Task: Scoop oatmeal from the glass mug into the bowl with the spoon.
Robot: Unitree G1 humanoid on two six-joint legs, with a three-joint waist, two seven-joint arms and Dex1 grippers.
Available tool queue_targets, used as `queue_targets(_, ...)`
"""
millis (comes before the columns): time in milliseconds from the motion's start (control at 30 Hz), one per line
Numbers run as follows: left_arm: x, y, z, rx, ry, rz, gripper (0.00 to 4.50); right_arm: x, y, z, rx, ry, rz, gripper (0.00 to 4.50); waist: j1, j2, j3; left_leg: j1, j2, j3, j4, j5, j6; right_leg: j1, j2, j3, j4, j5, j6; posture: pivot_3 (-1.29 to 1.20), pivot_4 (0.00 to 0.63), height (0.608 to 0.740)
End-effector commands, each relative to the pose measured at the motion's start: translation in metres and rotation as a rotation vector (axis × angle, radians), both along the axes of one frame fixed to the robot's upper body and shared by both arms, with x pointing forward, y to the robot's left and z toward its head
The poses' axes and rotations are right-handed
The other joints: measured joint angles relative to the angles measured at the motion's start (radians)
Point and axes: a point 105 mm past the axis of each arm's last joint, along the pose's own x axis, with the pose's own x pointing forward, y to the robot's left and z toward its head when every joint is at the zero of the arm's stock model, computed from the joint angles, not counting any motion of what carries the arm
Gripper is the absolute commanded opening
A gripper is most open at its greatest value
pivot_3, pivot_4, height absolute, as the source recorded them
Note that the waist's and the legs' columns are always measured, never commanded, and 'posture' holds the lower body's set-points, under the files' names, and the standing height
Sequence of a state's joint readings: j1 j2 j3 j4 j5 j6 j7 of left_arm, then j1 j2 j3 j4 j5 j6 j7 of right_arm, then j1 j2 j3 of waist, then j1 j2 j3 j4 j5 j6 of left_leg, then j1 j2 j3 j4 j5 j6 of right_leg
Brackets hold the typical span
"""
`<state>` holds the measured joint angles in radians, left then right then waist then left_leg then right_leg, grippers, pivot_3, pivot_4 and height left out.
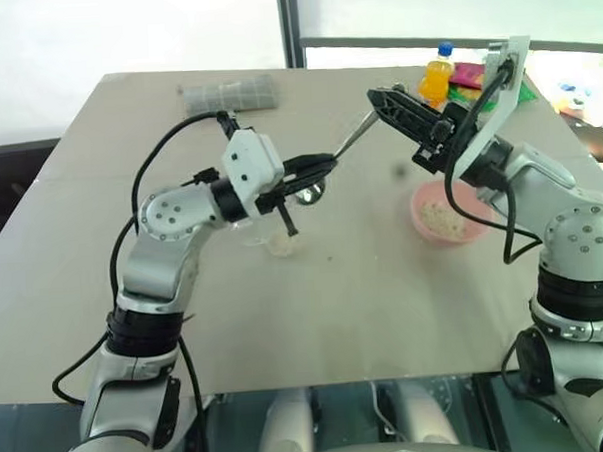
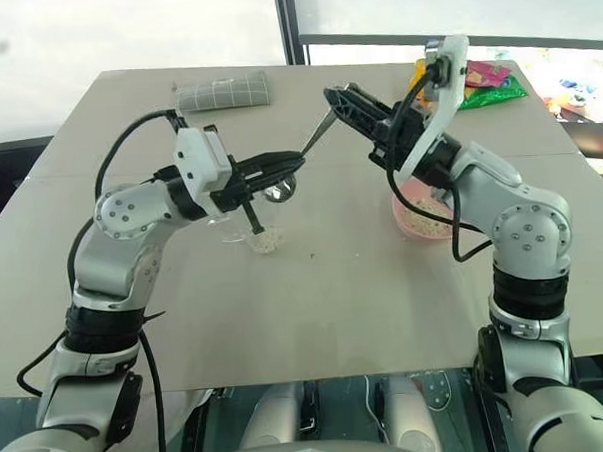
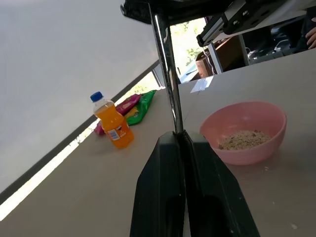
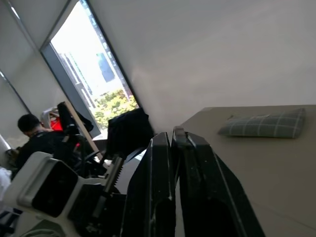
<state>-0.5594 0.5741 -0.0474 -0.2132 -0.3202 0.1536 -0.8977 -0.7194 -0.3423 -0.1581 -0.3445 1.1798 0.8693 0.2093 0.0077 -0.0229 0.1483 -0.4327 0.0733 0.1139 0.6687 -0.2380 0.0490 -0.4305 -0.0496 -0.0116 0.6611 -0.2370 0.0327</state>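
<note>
The spoon (image 1: 353,139) hangs in the air over the table's middle, with both grippers on it. My left gripper (image 1: 329,163) is shut on the handle close to the spoon's oval bowl (image 1: 308,194). My right gripper (image 1: 376,98) is shut on the far tip of the handle. Below the left gripper stands the glass mug (image 1: 267,235), with some oatmeal (image 1: 280,247) at its bottom. The pink bowl (image 1: 432,232) sits to the right under my right forearm and holds a small heap of oatmeal (image 3: 242,139).
An orange drink bottle (image 1: 436,78) and bright snack packets (image 1: 467,79) lie at the table's far right. A folded grey checked cloth (image 1: 229,93) rests at the far edge. A person (image 4: 32,136) sits beyond the table.
</note>
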Motion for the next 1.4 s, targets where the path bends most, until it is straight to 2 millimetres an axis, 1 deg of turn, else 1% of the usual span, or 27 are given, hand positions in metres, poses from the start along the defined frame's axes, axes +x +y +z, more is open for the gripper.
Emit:
queue_targets(33, -0.010, 0.003, 0.014, -0.011, -0.044, -0.015, 0.00, -0.002, -0.007, 0.009, 0.023, -0.044, -0.031, 0.05, 0.000, 0.000, 0.000, 0.000, 0.000, 0.000, 0.000, 0.000, 0.001, 0.000, 0.000, 0.000, 0.000, 0.000, 0.000, 0.00, 0.150, 0.740)
queue_targets(133, -0.011, 0.003, 0.013, -0.012, -0.044, -0.013, 0.00, -0.002, -0.004, 0.007, 0.025, -0.042, -0.027, 0.05, -0.001, 0.000, 0.000, 0.000, 0.000, 0.000, 0.000, -0.001, 0.001, 0.000, 0.000, 0.000, 0.000, 0.000, 0.000, 0.00, 0.150, 0.740)
queue_targets(233, -0.009, 0.004, 0.016, -0.020, -0.066, 0.008, 0.92, 0.000, -0.004, 0.008, 0.034, -0.036, -0.032, 0.00, -0.001, 0.000, 0.000, 0.000, 0.000, 0.000, 0.000, 0.000, 0.001, 0.000, 0.000, 0.000, 0.000, 0.000, 0.000, 0.00, 0.150, 0.740)
queue_targets(300, -0.008, 0.005, 0.019, -0.030, -0.079, 0.020, 1.83, 0.002, -0.007, 0.010, 0.053, -0.034, -0.045, 0.00, -0.001, 0.001, 0.000, 0.000, 0.000, 0.000, 0.000, 0.000, 0.000, 0.000, 0.000, 0.000, 0.000, 0.000, 0.000, 0.00, 0.150, 0.740)
queue_targets(333, -0.008, 0.005, 0.020, -0.034, -0.085, 0.026, 2.16, 0.003, -0.009, 0.011, 0.061, -0.032, -0.049, 0.00, -0.001, 0.001, 0.000, 0.000, 0.000, 0.000, 0.000, 0.000, 0.000, 0.000, 0.000, 0.000, 0.000, 0.000, 0.000, 0.00, 0.150, 0.740)
queue_targets(367, -0.010, 0.008, 0.027, -0.082, -0.107, 0.045, 2.65, 0.006, -0.014, 0.014, 0.088, -0.021, -0.064, 0.00, -0.001, 0.001, 0.000, 0.000, 0.000, 0.000, 0.000, 0.000, 0.000, 0.000, 0.000, 0.000, 0.000, 0.000, 0.000, 0.00, 0.150, 0.740)
queue_targets(500, -0.021, 0.018, 0.044, -0.282, -0.142, 0.134, 2.65, 0.020, -0.039, 0.023, 0.218, 0.054, -0.153, 0.00, -0.001, 0.001, 0.000, 0.000, 0.000, 0.000, 0.000, 0.000, -0.001, 0.000, 0.000, 0.001, 0.000, 0.000, 0.000, 0.00, 0.150, 0.740)
queue_targets(567, -0.024, 0.026, 0.047, -0.356, -0.150, 0.220, 2.65, 0.028, -0.053, 0.023, 0.279, 0.107, -0.213, 0.00, -0.002, 0.001, 0.000, 0.001, 0.000, -0.001, 0.000, 0.000, -0.001, 0.000, 0.000, 0.002, 0.000, 0.000, 0.000, 0.00, 0.150, 0.740)
queue_targets(600, -0.025, 0.032, 0.044, -0.385, -0.149, 0.281, 2.65, 0.031, -0.061, 0.023, 0.316, 0.135, -0.238, 0.00, -0.002, 0.001, 0.000, 0.000, 0.000, -0.001, 0.000, 0.000, -0.001, 0.000, 0.000, 0.002, 0.000, 0.000, 0.000, 0.00, 0.150, 0.740)
queue_targets(700, -0.031, 0.045, 0.028, -0.418, -0.138, 0.430, 2.65, 0.040, -0.084, 0.017, 0.399, 0.231, -0.308, 0.00, -0.005, 0.001, 0.000, 0.001, 0.000, -0.002, 0.000, 0.001, -0.001, 0.000, 0.000, 0.002, 0.001, 0.000, 0.000, 0.00, 0.150, 0.740)
queue_targets(800, -0.044, 0.056, 0.004, -0.402, -0.126, 0.554, 2.65, 0.048, -0.110, 0.005, 0.456, 0.328, -0.404, 0.00, -0.013, 0.001, 0.000, 0.001, 0.000, -0.002, 0.000, 0.000, -0.001, 0.000, 0.000, 0.002, 0.001, 0.000, 0.000, 0.00, 0.150, 0.740)
queue_targets(933, -0.055, 0.087, -0.030, -0.409, -0.081, 0.768, 2.65, 0.053, -0.135, -0.011, 0.450, 0.379, -0.530, 0.00, -0.018, 0.001, 0.000, 0.001, 0.000, -0.001, 0.000, -0.001, 0.001, 0.000, 0.000, 0.003, 0.001, 0.000, 0.000, 0.00, 0.150, 0.740)
queue_targets(1033, -0.060, 0.102, -0.049, -0.404, -0.047, 0.862, 2.65, 0.052, -0.141, -0.015, 0.443, 0.384, -0.560, 0.00, -0.019, 0.002, 0.001, 0.002, 0.000, -0.001, 0.000, -0.001, 0.002, 0.000, 0.000, 0.003, 0.001, 0.000, 0.000, 0.00, 0.150, 0.740)
queue_targets(1167, -0.062, 0.109, -0.076, -0.372, 0.033, 0.886, 2.65, 0.050, -0.146, -0.016, 0.442, 0.380, -0.585, 0.00, -0.021, 0.004, 0.000, 0.002, 0.000, -0.002, 0.000, -0.001, 0.002, 0.000, 0.000, 0.004, 0.001, 0.000, 0.000, 0.00, 0.150, 0.740)
queue_targets(1233, -0.059, 0.110, -0.086, -0.361, 0.067, 0.883, 2.65, 0.049, -0.148, -0.016, 0.444, 0.378, -0.593, 0.00, -0.021, 0.004, 0.000, 0.002, 0.000, -0.002, 0.000, -0.001, 0.002, 0.000, 0.000, 0.003, 0.001, 0.000, 0.000, 0.00, 0.150, 0.740)
queue_targets(1300, -0.056, 0.112, -0.092, -0.356, 0.081, 0.882, 2.65, 0.048, -0.148, -0.016, 0.447, 0.374, -0.597, 0.00, -0.021, 0.004, 0.000, 0.002, 0.000, -0.002, 0.000, -0.001, 0.002, 0.000, 0.000, 0.003, 0.001, 0.000, 0.000, 0.00, 0.150, 0.740)
queue_targets(1400, -0.046, 0.114, -0.105, -0.347, 0.110, 0.897, 2.65, 0.047, -0.149, -0.016, 0.449, 0.366, -0.606, 0.00, -0.020, 0.004, 0.000, 0.002, 0.000, -0.003, 0.000, -0.001, 0.002, 0.000, 0.000, 0.003, 0.001, 0.000, 0.000, 0.00, 0.150, 0.740)
